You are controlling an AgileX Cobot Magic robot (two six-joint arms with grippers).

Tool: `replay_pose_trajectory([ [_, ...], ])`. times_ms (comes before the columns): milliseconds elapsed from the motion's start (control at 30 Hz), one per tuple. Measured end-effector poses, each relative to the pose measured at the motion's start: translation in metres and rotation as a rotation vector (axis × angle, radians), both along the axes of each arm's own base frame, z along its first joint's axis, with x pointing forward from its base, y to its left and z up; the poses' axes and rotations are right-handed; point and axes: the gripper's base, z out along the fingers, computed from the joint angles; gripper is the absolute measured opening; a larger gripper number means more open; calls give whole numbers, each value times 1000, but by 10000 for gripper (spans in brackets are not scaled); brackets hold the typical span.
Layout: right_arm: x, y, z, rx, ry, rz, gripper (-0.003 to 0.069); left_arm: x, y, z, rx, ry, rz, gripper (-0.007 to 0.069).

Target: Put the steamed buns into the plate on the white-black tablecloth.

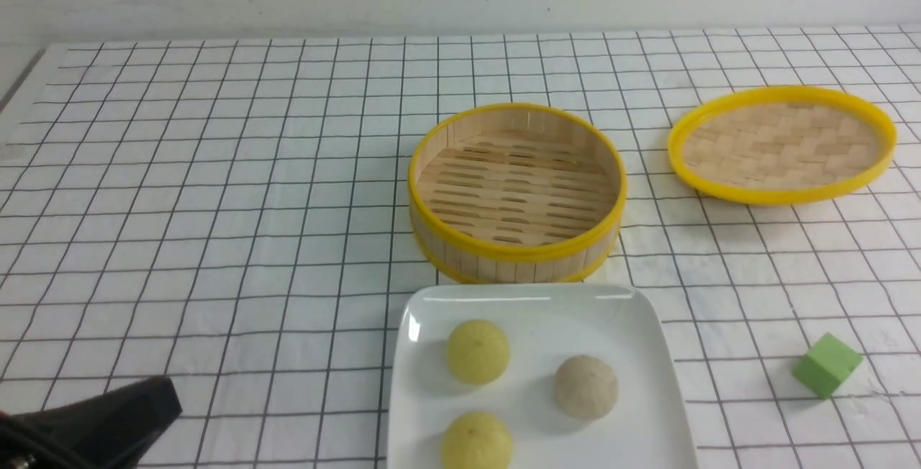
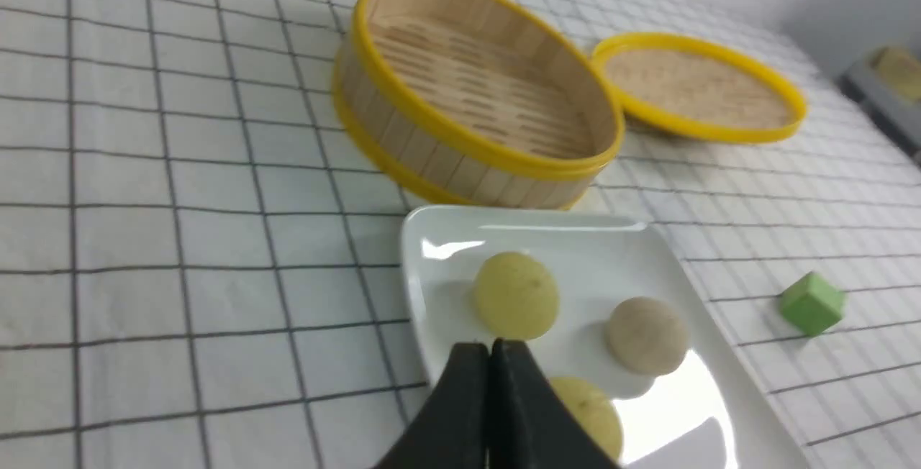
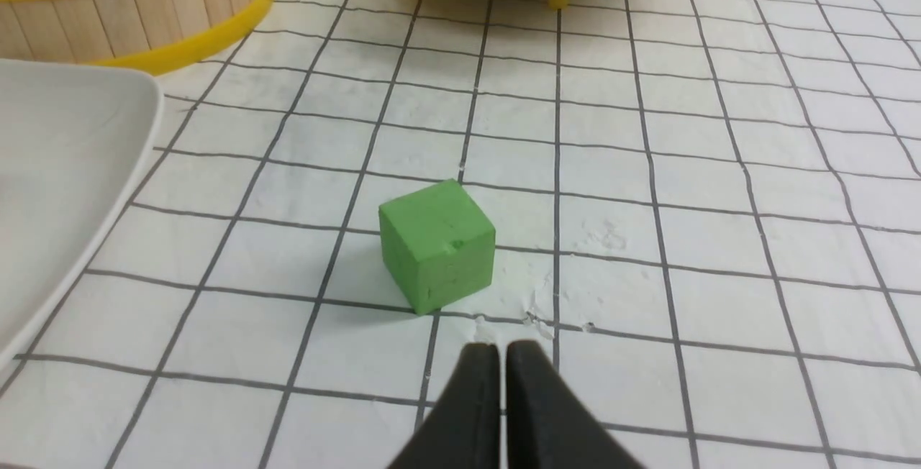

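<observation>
— While sitting at the near edge of the cloth (image 1: 216,188), holding all three buns: plate (image 1: 647,354). Two yellow buns (image 1: 478,351) (image 1: 476,442) lying along its left side, one behind the other; beige bun (image 1: 586,386) resting to their right. None touching.

— And beyond the plate?

— Standing just behind its far rim, steamer (image 1: 516,239), holding nothing. Lying well off to the right of that, lid (image 1: 782,144), woven side up. Sitting alone on the cloth to the right of the plate, cube (image 1: 827,365).

— Checking the left end effector (image 2: 490,345)?

— Pressed together, pinching nothing, hanging over bare cloth to the left of the plate. Showing only as a dark shape at the bottom-left corner in the front view.

— Right end effector (image 3: 501,347)?

— Nearly closed, leaving only a thin slit between the fingers (image 3: 476,397), gripping nothing. Hovering over bare cloth just short of the cube, not touching it. Not appearing in the front view.
</observation>
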Motion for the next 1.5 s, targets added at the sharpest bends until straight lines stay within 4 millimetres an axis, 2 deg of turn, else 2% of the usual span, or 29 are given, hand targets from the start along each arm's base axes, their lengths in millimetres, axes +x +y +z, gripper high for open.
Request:
replay_pose_trajectory([
  [100, 0, 0, 0, 0, 0, 0, 36, 1, 1, -12, 23, 34, 18, 23],
  [400, 0, 0, 0, 0, 0, 0, 44, 1, 1, -19, 15, 38, 26, 32],
  [633, 0, 0, 0, -2, 0, 0, 55, 6, 13, -34, 55, 83, 212, 34],
  [833, 0, 0, 0, -2, 0, 0, 62, 11, 28, -63, 133, 63, 405, 37],
  [933, 0, 0, 0, -2, 0, 0, 65, 4, 36, -82, 162, 74, 490, 39],
  [1067, 0, 0, 0, -2, 0, 0, 70, -5, 40, -95, 172, 10, 525, 45],
  [1167, 0, 0, 0, -2, 0, 0, 71, -10, 41, -94, 161, -51, 554, 48],
  [1500, 0, 0, 0, -2, 0, 0, 72, -11, 42, -94, 239, -87, 540, 55],
])
